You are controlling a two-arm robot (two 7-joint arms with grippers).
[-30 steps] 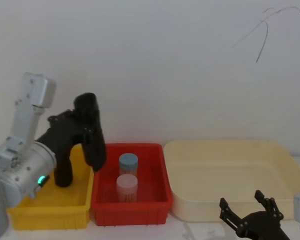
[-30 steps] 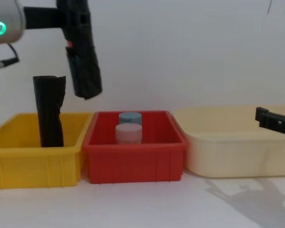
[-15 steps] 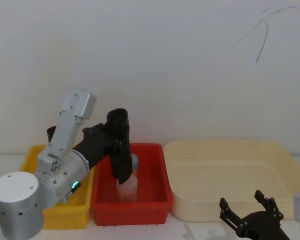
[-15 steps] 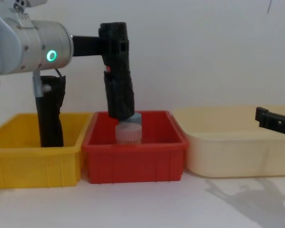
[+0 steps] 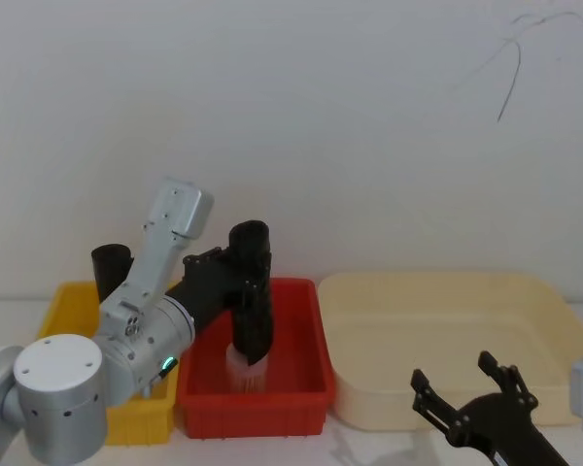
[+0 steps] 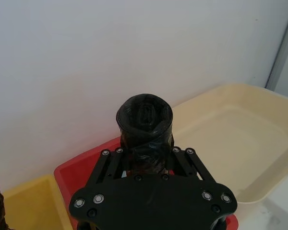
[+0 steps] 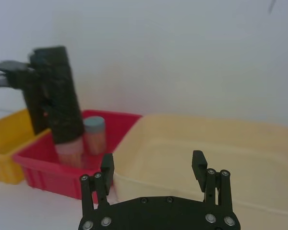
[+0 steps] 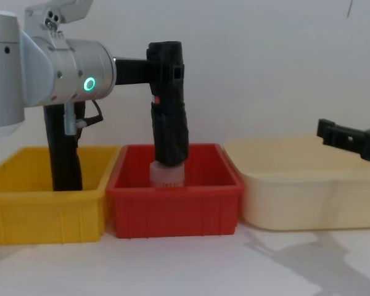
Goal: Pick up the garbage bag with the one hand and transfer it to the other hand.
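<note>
Pinching the garbage bag (image 6: 144, 117) partway down its length, the left gripper (image 6: 145, 160) has its two fingers closed in against the black roll from either side. The bag stands close to upright in that grip, above the red bin (image 8: 172, 213) at the middle of the tabletop (image 8: 185, 265). Its lower end comes down to the top of a pale jar (image 8: 167, 176) inside the bin; whether the two touch cannot be told. A blue-lidded jar (image 7: 94, 125) stands just behind the pale one. The gripper reaches in from the left on a thick silver arm with a green ring light (image 8: 89, 84).

A yellow bin (image 8: 43, 216) sits just beside the red bin, toward the tabletop's left edge, with a second black roll (image 8: 65, 160) standing upright in it. A cream tray (image 8: 308, 197) sits on the red bin's other side, toward the right edge.

The right gripper (image 7: 152, 160) hovers at the front right, near the cream tray and well apart from the bag, its fingers (image 7: 198, 165) spread wide and holding nothing.
</note>
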